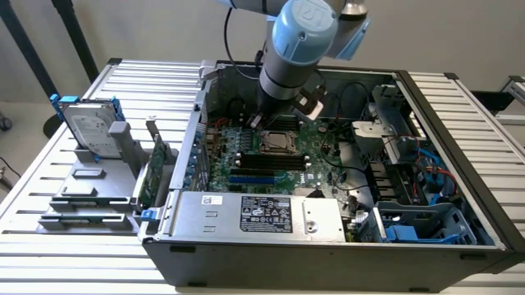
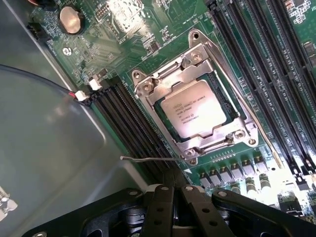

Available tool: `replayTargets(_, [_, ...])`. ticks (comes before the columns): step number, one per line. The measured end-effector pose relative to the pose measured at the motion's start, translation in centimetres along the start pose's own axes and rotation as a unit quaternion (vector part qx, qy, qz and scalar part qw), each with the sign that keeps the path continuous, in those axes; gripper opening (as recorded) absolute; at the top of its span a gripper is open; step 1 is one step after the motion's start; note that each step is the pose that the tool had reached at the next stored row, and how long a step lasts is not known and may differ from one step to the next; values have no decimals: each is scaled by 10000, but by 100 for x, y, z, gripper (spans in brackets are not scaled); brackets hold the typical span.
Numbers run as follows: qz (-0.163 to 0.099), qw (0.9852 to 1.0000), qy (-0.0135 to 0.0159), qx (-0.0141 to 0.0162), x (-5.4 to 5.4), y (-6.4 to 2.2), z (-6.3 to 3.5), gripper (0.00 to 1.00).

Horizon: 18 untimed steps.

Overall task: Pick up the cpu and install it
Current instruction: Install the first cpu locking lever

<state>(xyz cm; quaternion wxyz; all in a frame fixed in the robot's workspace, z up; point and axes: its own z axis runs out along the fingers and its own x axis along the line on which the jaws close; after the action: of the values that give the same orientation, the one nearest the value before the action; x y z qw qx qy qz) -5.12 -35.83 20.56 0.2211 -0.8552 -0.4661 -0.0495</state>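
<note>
The cpu (image 2: 196, 109) is a small square chip with a dull silver top. It lies flat in the motherboard socket, with the metal retention frame (image 2: 148, 89) closed around it. In the exterior view the cpu (image 1: 277, 141) sits mid-board inside the open computer case. My gripper (image 2: 173, 174) is shut, with its black fingers pressed together and nothing visible between them. Its tips sit beside the socket's thin wire lever (image 2: 143, 159), just off one corner of the frame. In the exterior view the gripper (image 1: 260, 121) hangs low over the board, close behind the socket.
Black memory slots (image 2: 256, 59) flank the socket, and the grey case wall (image 2: 44, 138) is close by. A silver hard drive with blue rails (image 1: 88, 126) and a green card (image 1: 152, 172) stand on a grey rack at the exterior view's left. The power supply (image 1: 262, 216) fills the left part of the case front.
</note>
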Motion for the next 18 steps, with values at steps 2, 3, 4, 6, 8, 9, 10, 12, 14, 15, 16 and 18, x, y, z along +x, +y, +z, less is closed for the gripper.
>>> replayTargets(2, [-8,10000,4,-12,-8,9,25,11])
replayTargets(3, [-13,10000,6,-23,-12,13,36,11])
replayTargets(4, [-20,10000,8,-38,-15,17,46,11])
replayTargets(6, [-30,10000,5,-67,-21,23,63,11])
replayTargets(8, [-36,10000,-2,-90,-23,27,75,11])
replayTargets(9, [-37,9999,-7,-99,-24,28,79,11])
replayTargets(10, [-38,9999,-10,-105,-23,28,82,11])
replayTargets(12, [-37,9999,-16,-113,-19,26,89,11])
replayTargets(14, [-37,9999,-24,-118,-8,20,96,11])
replayTargets(15, [-36,9999,-27,-121,-2,16,99,11])
replayTargets(16, [-36,9999,-28,-122,4,13,103,11])
replayTargets(18, [-36,9999,-37,-127,9,10,105,11])
